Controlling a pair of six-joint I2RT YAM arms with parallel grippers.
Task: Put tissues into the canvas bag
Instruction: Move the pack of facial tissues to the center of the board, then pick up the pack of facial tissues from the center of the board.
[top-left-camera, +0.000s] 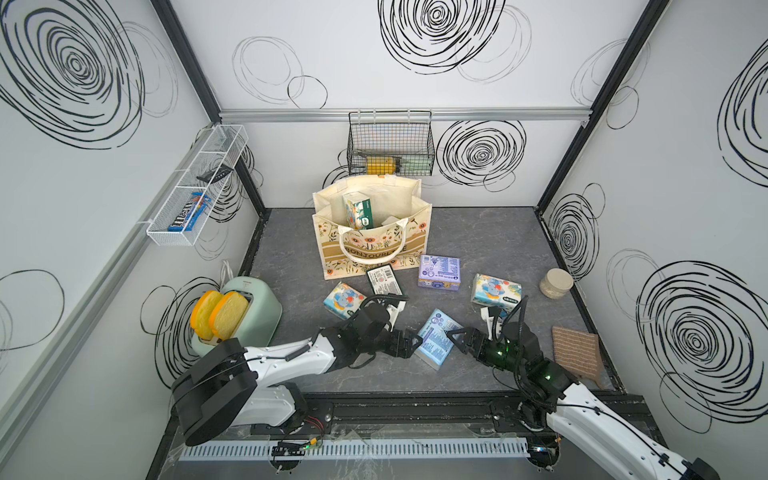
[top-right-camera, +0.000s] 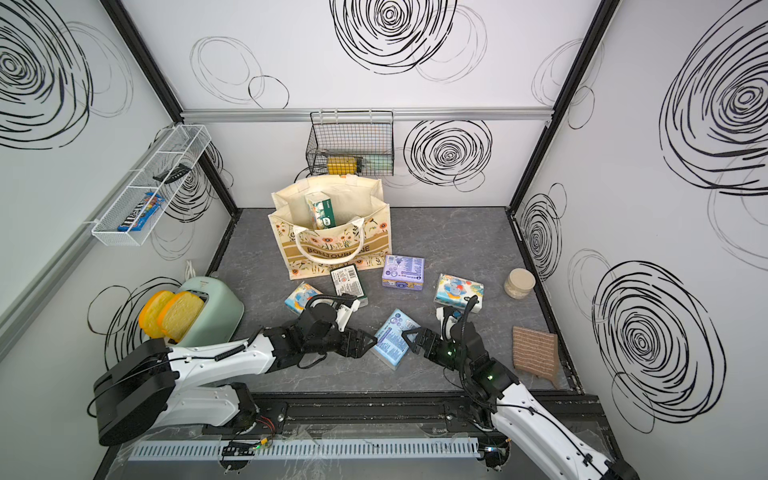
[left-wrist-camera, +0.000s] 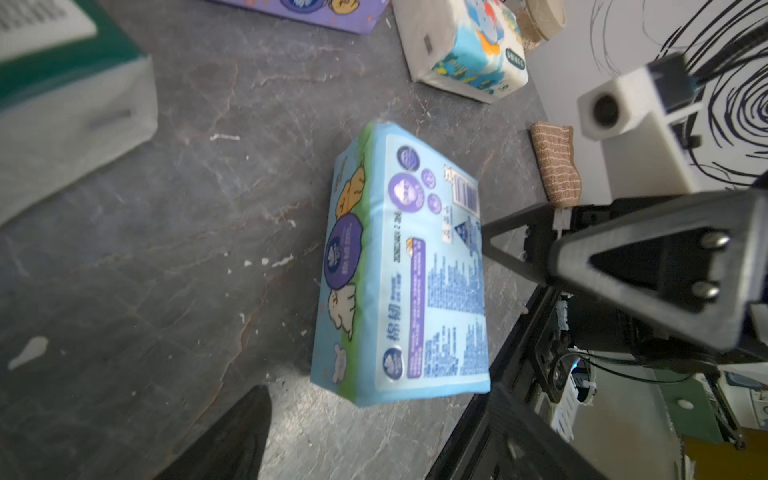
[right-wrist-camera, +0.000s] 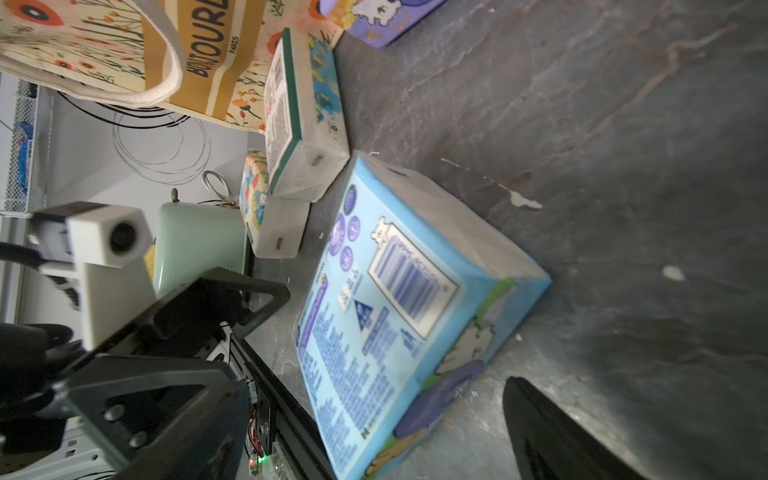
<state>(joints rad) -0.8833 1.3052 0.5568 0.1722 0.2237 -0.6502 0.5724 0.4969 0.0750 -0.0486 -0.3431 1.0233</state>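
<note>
Canvas bag (top-left-camera: 328, 245): stands upright and open-mouthed at the back of the worktop (top-left-camera: 478, 232). One dark green pack (top-left-camera: 357, 212) stands on end inside it.
Tissues outside the bag: five packs lie on the worktop in front of it. These are a flat dark green pack (top-left-camera: 384, 280) just before the bag's foot, a purple pack (top-left-camera: 439, 270), an elephant-print pack (top-left-camera: 343, 299) beside the left arm, a second elephant-print pack (top-left-camera: 496, 289) beside the right arm, and a light blue pack (top-left-camera: 436, 338).
Target pack: the light blue pack lies flat, printed label up, nearest the front edge, between the two arms.
Left end effector (top-left-camera: 415, 343): jaws spread, holding nothing, tip at one side of the light blue pack.
Right end effector (top-left-camera: 454, 337): jaws spread wide, holding nothing, at the opposite side. Contact with the wrap cannot be told.
Handling, estimated: light and soft. The body gives under pressure, and the plastic film is likely slippery.
Grip point, advised: across the narrow thickness at mid-length, with the fingers well past the edge.
Risk: a shallow pinch on a corner may catch only film and let the pack slide or swing.
</note>
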